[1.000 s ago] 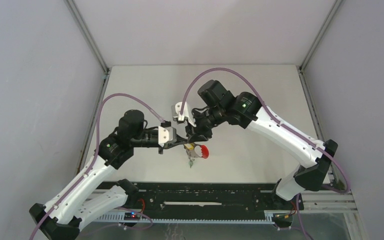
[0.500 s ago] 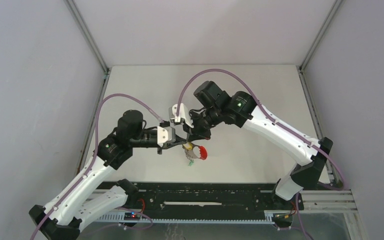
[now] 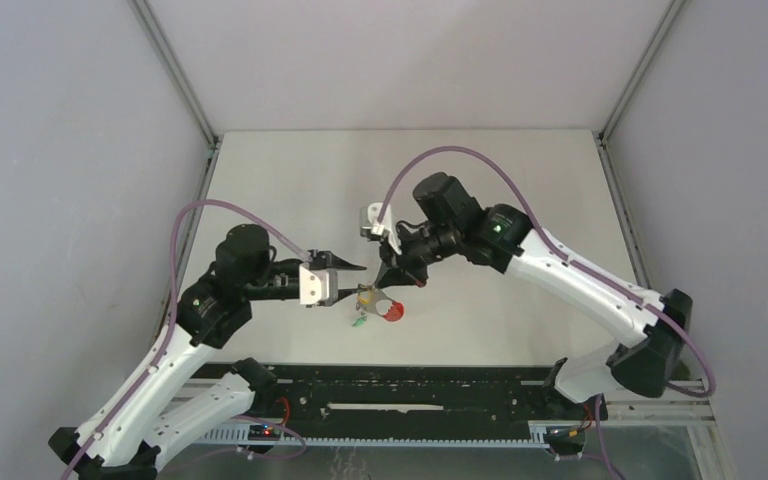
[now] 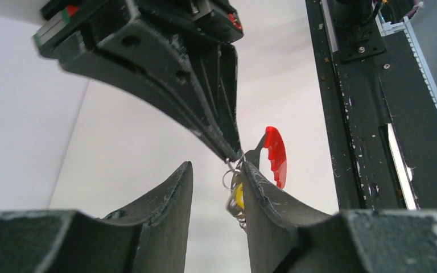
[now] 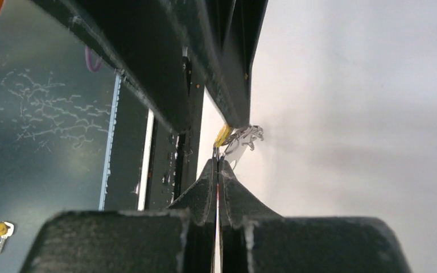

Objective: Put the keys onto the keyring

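Top external view puts the keyring (image 3: 390, 311), red section showing, above the desk (image 3: 520, 200) toward six o'clock of its middle, with a green key (image 3: 359, 322) dangling at its seven o'clock. The right gripper (image 3: 384, 281), at the ring's twelve o'clock, pinches its thin wire tight. The left gripper (image 3: 358, 282), at nine o'clock, stands partly open, gripping nothing; a yellow key (image 4: 238, 196) sits between its fingers, perhaps touching one.
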`<action>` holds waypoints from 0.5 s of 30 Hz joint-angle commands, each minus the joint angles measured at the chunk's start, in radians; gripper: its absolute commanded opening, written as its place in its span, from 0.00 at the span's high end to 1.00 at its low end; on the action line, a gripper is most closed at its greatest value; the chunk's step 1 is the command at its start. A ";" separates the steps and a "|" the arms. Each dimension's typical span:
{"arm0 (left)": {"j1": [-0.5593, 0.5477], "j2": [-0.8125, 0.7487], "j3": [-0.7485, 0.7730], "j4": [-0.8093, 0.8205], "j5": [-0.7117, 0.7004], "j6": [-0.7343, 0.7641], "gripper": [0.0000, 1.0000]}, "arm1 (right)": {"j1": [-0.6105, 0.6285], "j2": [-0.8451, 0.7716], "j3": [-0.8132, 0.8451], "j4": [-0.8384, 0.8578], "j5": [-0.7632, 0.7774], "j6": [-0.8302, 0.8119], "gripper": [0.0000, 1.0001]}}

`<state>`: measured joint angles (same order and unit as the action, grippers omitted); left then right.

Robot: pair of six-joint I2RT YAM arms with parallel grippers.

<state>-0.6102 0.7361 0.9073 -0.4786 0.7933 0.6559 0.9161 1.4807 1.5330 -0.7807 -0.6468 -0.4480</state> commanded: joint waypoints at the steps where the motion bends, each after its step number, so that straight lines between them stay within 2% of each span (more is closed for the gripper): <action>1: -0.002 -0.016 0.037 -0.018 0.022 0.074 0.58 | -0.012 -0.161 -0.164 0.398 -0.065 0.197 1.00; 9: -0.002 -0.016 0.041 -0.012 0.045 0.063 0.52 | -0.028 -0.323 -0.437 0.851 -0.001 0.465 1.00; 15: -0.001 -0.012 0.033 0.051 0.054 -0.012 0.56 | -0.022 -0.374 -0.543 1.032 0.051 0.569 1.00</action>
<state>-0.6102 0.7258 0.9073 -0.4896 0.8204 0.6979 0.8936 1.1564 1.0321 0.0059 -0.6422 0.0086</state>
